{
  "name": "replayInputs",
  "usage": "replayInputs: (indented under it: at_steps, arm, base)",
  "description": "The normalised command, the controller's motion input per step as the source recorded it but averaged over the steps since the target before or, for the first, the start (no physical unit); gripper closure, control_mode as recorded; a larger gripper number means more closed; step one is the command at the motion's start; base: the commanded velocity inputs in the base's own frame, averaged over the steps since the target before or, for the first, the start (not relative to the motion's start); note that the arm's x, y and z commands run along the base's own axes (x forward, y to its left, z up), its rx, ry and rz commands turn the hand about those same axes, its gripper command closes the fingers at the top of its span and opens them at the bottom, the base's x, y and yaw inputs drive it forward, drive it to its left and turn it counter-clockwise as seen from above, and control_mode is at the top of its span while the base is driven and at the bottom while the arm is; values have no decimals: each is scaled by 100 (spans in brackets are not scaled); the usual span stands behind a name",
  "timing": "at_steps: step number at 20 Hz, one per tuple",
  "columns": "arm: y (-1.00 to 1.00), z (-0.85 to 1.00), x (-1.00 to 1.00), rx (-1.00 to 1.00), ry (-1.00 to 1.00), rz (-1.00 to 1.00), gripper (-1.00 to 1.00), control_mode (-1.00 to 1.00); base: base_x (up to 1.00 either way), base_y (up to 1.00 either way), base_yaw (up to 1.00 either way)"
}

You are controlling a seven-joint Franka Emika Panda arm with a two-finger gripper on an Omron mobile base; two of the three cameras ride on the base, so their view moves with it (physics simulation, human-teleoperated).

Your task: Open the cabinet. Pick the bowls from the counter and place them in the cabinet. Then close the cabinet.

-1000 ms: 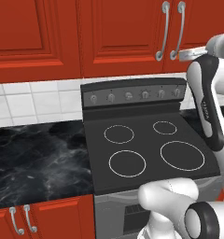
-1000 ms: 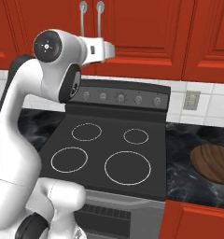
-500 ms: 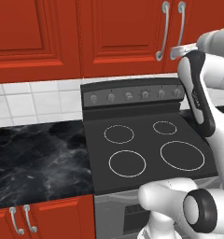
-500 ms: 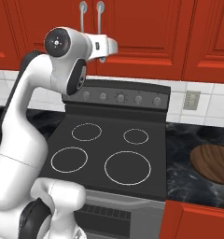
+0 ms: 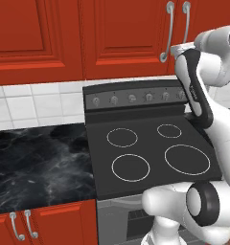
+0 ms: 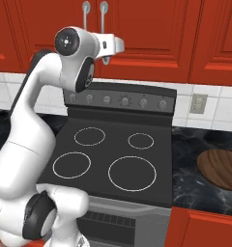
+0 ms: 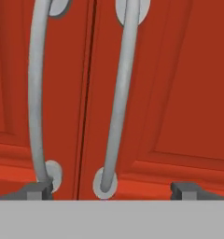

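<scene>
Gripper (image 7: 111, 189) nearer cabinet (image 5: 131, 38) handles (image 7: 121, 93), stovetop (image 5: 150, 153) below.

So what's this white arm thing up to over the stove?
The robot arm is reaching up to the red cabinet above the stove. Its end effector is open, right in front of the two silver handles where the doors meet, with nothing gripped yet. Both doors are shut. A dark wooden bowl waits on the black marble counter to the right of the stove.
</scene>
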Motion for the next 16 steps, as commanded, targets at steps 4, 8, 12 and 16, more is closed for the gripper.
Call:
replayInputs:
  at_steps: [4,8,12,16]
  arm:
    - [0,0,41,0,-3,0,-100,-100]
    - [0,-3,52,0,-2,0,-100,-100]
    - [-9,-10,54,3,0,4,-100,-100]
    - [-3,-13,51,4,-1,3,-100,-100]
  base:
    - [0,0,0]
    - [0,0,0]
    - [0,0,0]
    - [0,0,0]
